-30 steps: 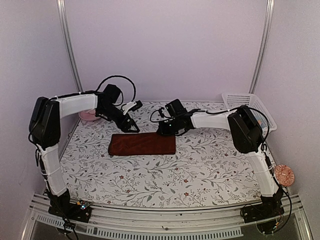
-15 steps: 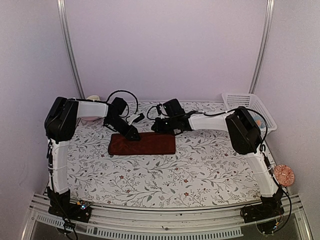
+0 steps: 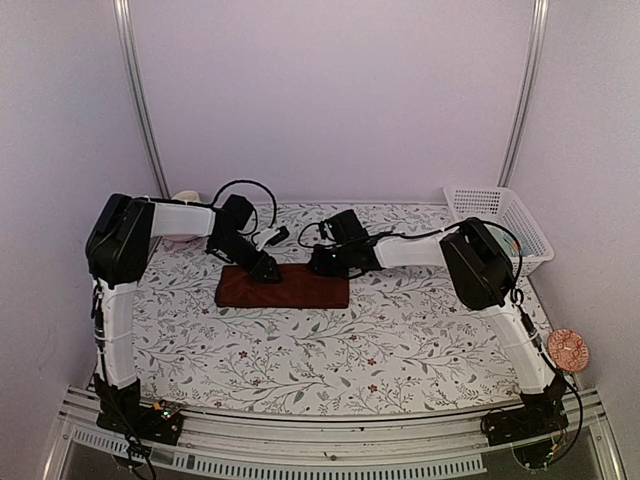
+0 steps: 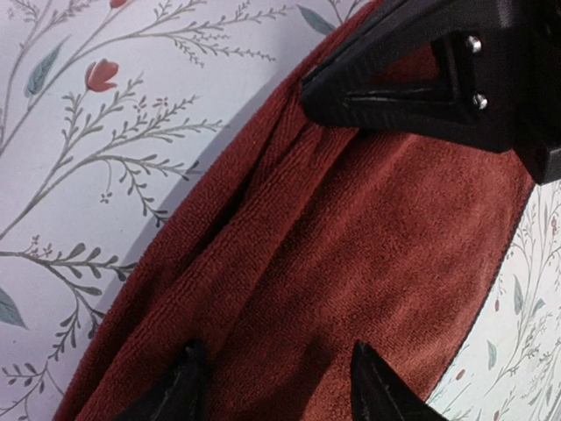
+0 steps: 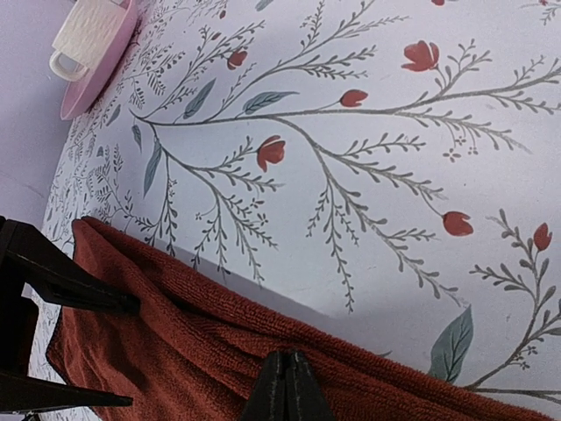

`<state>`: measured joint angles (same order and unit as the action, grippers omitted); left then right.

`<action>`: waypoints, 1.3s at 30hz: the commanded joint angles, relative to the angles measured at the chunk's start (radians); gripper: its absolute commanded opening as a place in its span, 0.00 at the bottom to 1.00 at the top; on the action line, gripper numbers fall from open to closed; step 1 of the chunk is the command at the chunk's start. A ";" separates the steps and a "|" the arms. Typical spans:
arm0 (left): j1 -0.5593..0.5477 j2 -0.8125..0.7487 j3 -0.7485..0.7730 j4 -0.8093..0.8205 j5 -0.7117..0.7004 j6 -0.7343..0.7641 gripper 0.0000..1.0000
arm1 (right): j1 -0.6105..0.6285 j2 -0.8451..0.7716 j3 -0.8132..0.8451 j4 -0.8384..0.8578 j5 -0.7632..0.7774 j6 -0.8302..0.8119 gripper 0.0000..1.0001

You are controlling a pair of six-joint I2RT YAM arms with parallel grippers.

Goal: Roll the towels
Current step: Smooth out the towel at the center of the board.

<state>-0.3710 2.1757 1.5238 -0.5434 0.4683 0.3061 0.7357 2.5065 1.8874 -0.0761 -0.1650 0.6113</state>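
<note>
- Two grippers work the far long edge of one dark maroon terry towel (image 3: 282, 288). It lies mid-table as a flat folded strip on the white floral-print table covering (image 3: 400, 340) and is not yet rolled. No second towel can be made out.
- Top view: the left gripper (image 3: 266, 270) sits on the strip's far edge toward its left end. The right gripper (image 3: 322, 264) is on the same edge, further right. Judgement: both are stationed on one edge so it can be turned over evenly and rolled toward the near side.
- Top view, surroundings: a white plastic lattice basket (image 3: 497, 205) stands at the far right corner, well apart from the towel.
- Left wrist view: the left gripper's fingertips (image 4: 180, 399) stand apart with their tips down on the cloth and flat pile between them. The jaws are parted and nothing is clamped. A lengthwise crease runs past the left tip. The right gripper's black finger lies across the cloth at upper right.
- Right wrist view: the right gripper's tips are pressed together at the towel's far edge, so it is closed. Whether a layer is pinched cannot be told. A pink saucer (image 5: 98, 83) carrying a white ribbed cup (image 5: 88, 31) sits far off by the wall.
- Against one second ago: the left gripper was behind the strip and off the cloth, and is now down on it. The right gripper has slid leftward along the edge. The towel has nudged slightly left.
</note>
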 commanded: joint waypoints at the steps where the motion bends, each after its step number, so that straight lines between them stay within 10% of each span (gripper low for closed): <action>1: 0.018 0.013 -0.020 -0.068 -0.118 0.016 0.60 | -0.027 -0.031 -0.041 -0.047 0.096 -0.005 0.06; 9: 0.028 -0.050 0.016 -0.123 0.039 0.076 0.96 | -0.046 -0.106 -0.033 -0.032 0.036 -0.124 0.13; 15: 0.060 -0.141 0.079 -0.159 0.150 0.071 0.97 | -0.046 -0.243 -0.088 -0.043 0.035 -0.189 0.30; 21: 0.139 -0.238 -0.036 -0.145 0.107 0.057 0.97 | -0.047 -0.324 -0.158 -0.119 0.032 -0.227 0.26; 30: 0.210 -0.252 -0.252 0.001 -0.004 0.043 0.38 | -0.047 -0.247 -0.149 -0.167 0.031 -0.223 0.06; 39: 0.183 -0.256 -0.391 0.046 -0.086 0.072 0.33 | -0.058 -0.169 -0.119 -0.200 0.027 -0.202 0.05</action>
<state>-0.1661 1.9228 1.1664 -0.5365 0.4568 0.3523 0.6903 2.2986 1.7451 -0.2420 -0.1360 0.4019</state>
